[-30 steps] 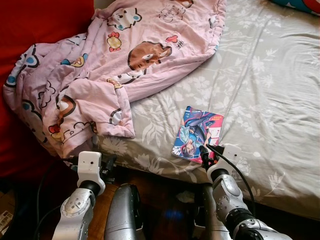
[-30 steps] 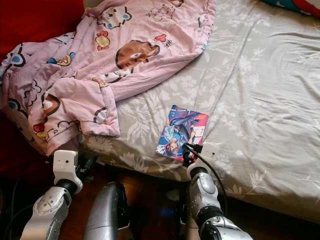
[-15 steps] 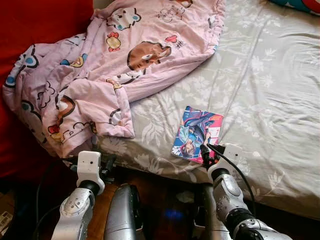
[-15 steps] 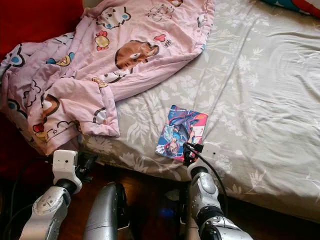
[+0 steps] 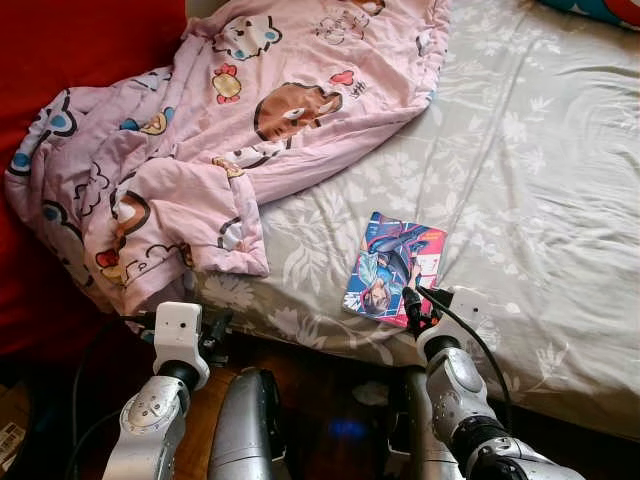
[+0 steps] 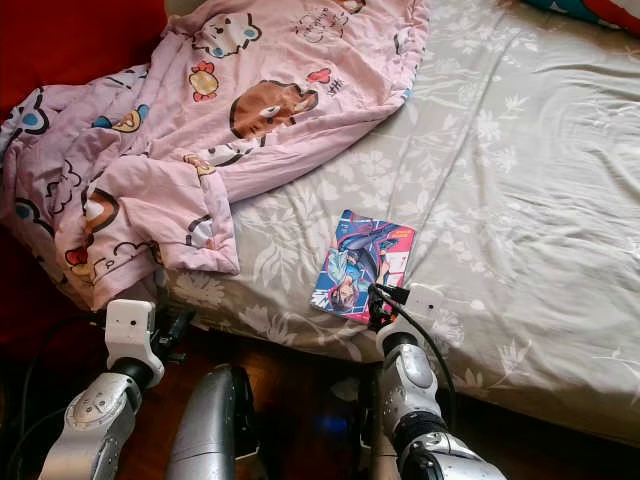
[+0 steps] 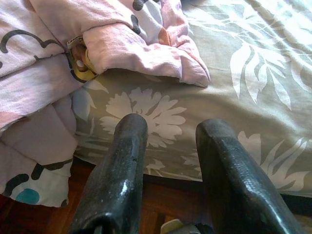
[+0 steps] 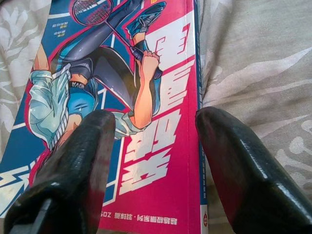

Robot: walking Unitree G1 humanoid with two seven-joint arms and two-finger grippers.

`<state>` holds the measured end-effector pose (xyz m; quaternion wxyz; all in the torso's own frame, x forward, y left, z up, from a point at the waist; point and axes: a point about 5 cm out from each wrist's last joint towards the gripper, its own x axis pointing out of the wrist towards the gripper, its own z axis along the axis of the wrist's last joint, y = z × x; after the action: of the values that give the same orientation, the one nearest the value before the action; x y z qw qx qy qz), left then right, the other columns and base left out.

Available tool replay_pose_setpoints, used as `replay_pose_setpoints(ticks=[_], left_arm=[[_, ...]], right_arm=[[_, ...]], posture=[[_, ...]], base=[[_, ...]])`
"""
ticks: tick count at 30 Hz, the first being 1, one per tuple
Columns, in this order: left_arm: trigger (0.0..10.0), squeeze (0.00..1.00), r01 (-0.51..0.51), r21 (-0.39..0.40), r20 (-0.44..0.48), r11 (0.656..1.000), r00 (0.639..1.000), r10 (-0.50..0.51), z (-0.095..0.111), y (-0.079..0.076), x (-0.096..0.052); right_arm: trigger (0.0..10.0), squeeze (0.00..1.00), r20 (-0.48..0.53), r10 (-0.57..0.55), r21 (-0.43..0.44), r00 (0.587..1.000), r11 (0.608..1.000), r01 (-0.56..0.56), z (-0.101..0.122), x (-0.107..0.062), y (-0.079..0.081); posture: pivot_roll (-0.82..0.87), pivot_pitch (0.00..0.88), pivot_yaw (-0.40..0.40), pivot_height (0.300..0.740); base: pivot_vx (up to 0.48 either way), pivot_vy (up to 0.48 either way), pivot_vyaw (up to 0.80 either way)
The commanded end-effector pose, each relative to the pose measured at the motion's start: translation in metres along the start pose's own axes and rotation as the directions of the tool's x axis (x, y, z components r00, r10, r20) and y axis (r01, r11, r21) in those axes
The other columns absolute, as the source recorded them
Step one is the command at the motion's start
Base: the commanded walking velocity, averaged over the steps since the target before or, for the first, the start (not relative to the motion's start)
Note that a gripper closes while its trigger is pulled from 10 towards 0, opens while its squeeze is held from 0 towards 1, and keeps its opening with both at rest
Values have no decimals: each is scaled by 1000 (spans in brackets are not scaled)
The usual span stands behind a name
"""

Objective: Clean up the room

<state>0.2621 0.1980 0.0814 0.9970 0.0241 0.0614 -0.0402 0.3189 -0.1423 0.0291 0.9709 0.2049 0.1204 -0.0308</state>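
My right gripper sits spread wide over the comic book lower centre; I see lettering on its cover.

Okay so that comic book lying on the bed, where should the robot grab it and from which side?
Probably at the near right corner, along the spine edge. The comic book lies flat on the soft bed sheet, and the open right gripper already straddles that edge, one finger over the cover, one over the sheet. Coming low from the bed's near side, the outer finger could press into the sheet and slip under.
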Motion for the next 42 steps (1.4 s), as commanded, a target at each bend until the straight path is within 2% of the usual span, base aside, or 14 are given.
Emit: replay_pose_setpoints(ticks=[1, 15, 30, 33, 36, 42], left_arm=[[10000, 0, -15, 11, -20, 1000, 1000, 16, -5, 4, -4], [10000, 0, -12, 19, -24, 1000, 1000, 12, -5, 5, -5], [10000, 0, -9, 24, -22, 1000, 1000, 9, -3, 7, -6], [10000, 0, -8, 25, -21, 1000, 1000, 9, -3, 6, -6], [10000, 0, -8, 26, -21, 1000, 1000, 9, -2, 7, -7], [10000, 0, -9, 27, -23, 1000, 1000, 10, -3, 8, -7]], right_arm=[[10000, 0, -36, -7, 15, 999, 1000, 7, -8, -3, -1], [10000, 0, -80, -27, 57, 996, 998, 32, -14, -4, -6], [10000, 0, -126, 12, 108, 992, 994, 2, -19, -5, -4], [10000, 0, -158, 17, 151, 987, 988, 7, -25, -7, -6], [10000, 0, -220, 32, 265, 975, 964, 28, -39, -15, -12], [10000, 0, -258, 33, 321, 966, 946, 53, -49, -22, -17]], posture=[[117, 311, 63, 587], [126, 310, 72, 587], [134, 309, 77, 587], [136, 310, 78, 587], [143, 315, 79, 587], [146, 316, 81, 587]], base=[[0, 0, 0], [0, 0, 0], [0, 0, 0], [0, 0, 0], [0, 0, 0], [0, 0, 0]])
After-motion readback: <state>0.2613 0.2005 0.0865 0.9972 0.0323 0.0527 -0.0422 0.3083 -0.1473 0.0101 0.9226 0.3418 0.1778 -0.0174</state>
